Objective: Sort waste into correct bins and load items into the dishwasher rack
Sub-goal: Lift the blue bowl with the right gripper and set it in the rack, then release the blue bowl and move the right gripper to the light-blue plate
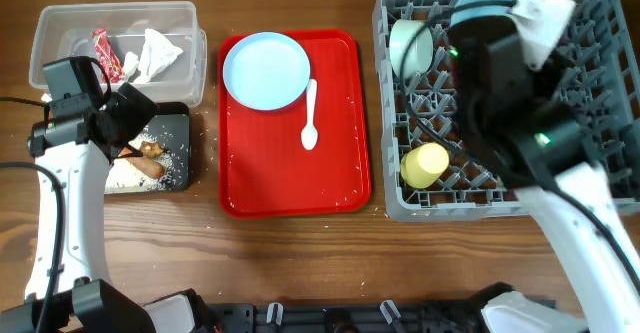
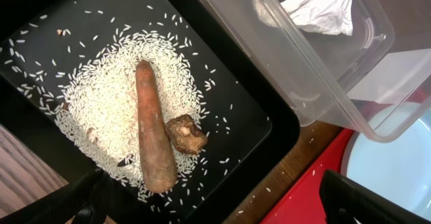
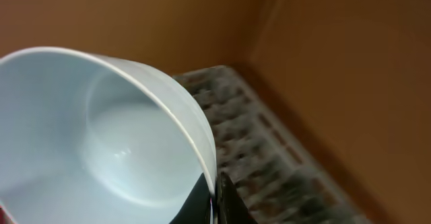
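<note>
My right gripper [image 3: 215, 200] is shut on the rim of a pale blue bowl [image 3: 101, 136] and holds it above the grey dishwasher rack [image 1: 600, 13]; the bowl shows in the overhead view [image 1: 485, 1]. A second bowl [image 1: 410, 45] and the yellow cup [image 1: 425, 165] are in the rack. My left gripper [image 2: 215, 200] is open and empty over the black tray [image 2: 262, 126], which holds rice [image 2: 101, 103], the carrot-like stick [image 2: 153, 133] and a brown scrap [image 2: 187, 133]. The clear tub [image 1: 60, 23] holds the red wrapper [image 1: 105, 53] and tissue [image 1: 158, 53]. The blue plate [image 1: 265, 70] and white spoon [image 1: 310, 113] lie on the red tray [image 1: 340, 183].
The red tray sits between the black tray and the rack. A strip of bare wooden table [image 1: 300, 263] runs along the front. Stray rice grains lie on the wood beside the black tray.
</note>
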